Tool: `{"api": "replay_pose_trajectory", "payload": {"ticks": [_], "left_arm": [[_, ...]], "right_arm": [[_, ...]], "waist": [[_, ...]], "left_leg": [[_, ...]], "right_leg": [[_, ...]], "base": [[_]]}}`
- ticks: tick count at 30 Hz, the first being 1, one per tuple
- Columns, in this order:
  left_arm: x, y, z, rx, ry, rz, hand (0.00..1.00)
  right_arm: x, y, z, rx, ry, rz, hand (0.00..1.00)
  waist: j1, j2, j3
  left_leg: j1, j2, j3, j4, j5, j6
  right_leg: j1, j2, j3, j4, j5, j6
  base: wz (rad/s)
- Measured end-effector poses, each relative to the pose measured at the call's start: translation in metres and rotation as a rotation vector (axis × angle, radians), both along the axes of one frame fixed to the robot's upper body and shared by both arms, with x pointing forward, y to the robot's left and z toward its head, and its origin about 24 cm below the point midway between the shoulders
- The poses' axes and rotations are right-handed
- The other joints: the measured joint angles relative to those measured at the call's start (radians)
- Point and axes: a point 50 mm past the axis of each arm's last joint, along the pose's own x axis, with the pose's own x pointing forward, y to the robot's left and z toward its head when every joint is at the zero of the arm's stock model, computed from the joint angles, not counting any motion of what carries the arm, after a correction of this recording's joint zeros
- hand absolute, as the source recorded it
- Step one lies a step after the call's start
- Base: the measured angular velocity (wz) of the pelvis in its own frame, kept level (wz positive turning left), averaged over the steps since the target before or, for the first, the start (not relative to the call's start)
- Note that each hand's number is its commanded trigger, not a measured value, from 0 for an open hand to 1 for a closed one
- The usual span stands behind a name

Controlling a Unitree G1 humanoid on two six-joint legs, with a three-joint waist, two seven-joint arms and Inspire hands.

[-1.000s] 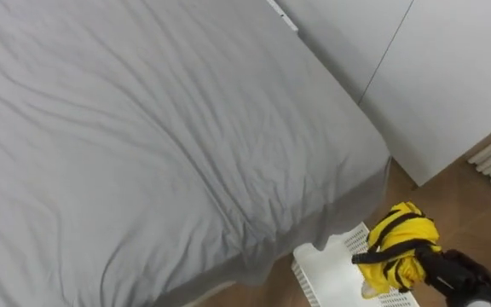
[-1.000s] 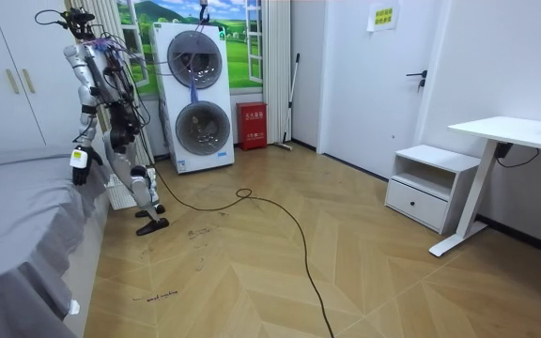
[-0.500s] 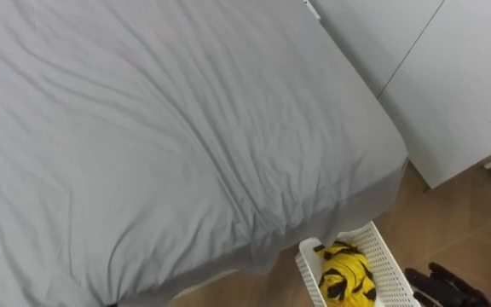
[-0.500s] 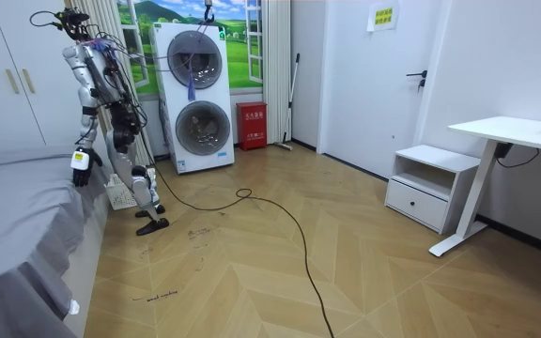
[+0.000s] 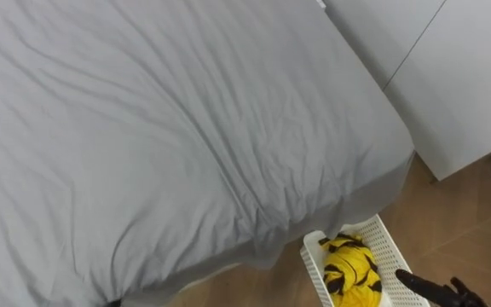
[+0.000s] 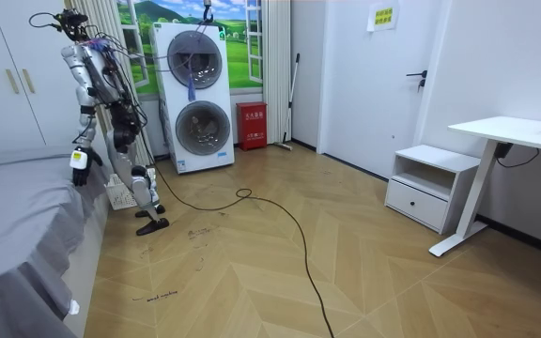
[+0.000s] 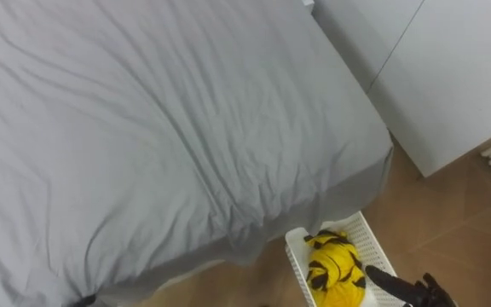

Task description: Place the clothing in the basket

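Clothes in the basket at the corner of the bed, right hand empty beside it.

The grey bed [image 5: 143, 128] takes up most of the eye views, with a white wardrobe [image 5: 459, 77] beyond its far corner. On the wood floor at that corner stands the white slatted basket [image 5: 387, 247], tucked close under the hanging sheet. The yellow-and-black clothes [image 5: 349, 269] lie bunched inside it. The right hand [image 5: 424, 286] is just beside the rim, its fingers straight and apart, holding nothing. In the room view the left hand [image 6: 81, 160] hangs by the side of the bed; it is open and grips nothing. The job looks about done. The risk is in drawing the right hand away: a finger catching the rim or a fold of cloth could tip the light basket or drag the clothes out.
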Motion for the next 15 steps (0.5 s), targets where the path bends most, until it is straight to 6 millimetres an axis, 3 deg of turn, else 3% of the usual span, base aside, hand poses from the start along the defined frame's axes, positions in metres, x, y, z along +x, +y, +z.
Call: {"api": "replay_pose_trajectory", "payload": {"ticks": [6,10,13,15], "left_arm": [[-0.004,0.0,0.0,0.001,-0.012,-0.006,0.0],[-0.01,-0.002,-0.001,0.005,-0.006,-0.021,0.0],[-0.01,-0.002,-0.001,0.01,-0.006,-0.039,0.0],[-0.011,-0.006,-0.002,0.002,-0.006,-0.043,0.0]], "right_arm": [[0.01,0.003,0.004,-0.012,-0.044,0.026,0.0],[0.005,0.009,0.001,-0.024,-0.031,0.083,0.0],[-0.001,0.027,-0.008,-0.002,-0.003,0.13,0.0],[-0.005,0.048,-0.017,0.048,0.019,0.187,0.0]], "waist": [[-0.001,-0.008,0.003],[0.01,-0.021,0.0031],[0.017,-0.052,0.0025],[0.037,-0.08,-0.0054]], "left_leg": [[0.024,-0.001,-0.005,0.0,0.0,0.0],[0.069,-0.004,-0.027,-0.002,0.0,0.0],[0.104,-0.007,-0.053,-0.004,0.0,0.0],[0.128,-0.006,-0.069,-0.006,0.0,-0.001]], "right_leg": [[0.032,-0.003,-0.011,-0.01,0.0,0.0],[0.091,-0.009,-0.031,-0.023,-0.009,0.001],[0.135,-0.014,-0.057,-0.031,-0.022,-0.001],[0.182,-0.013,-0.08,-0.05,-0.023,-0.003]], "base": [[0.04],[0.18],[0.29],[0.28]]}}
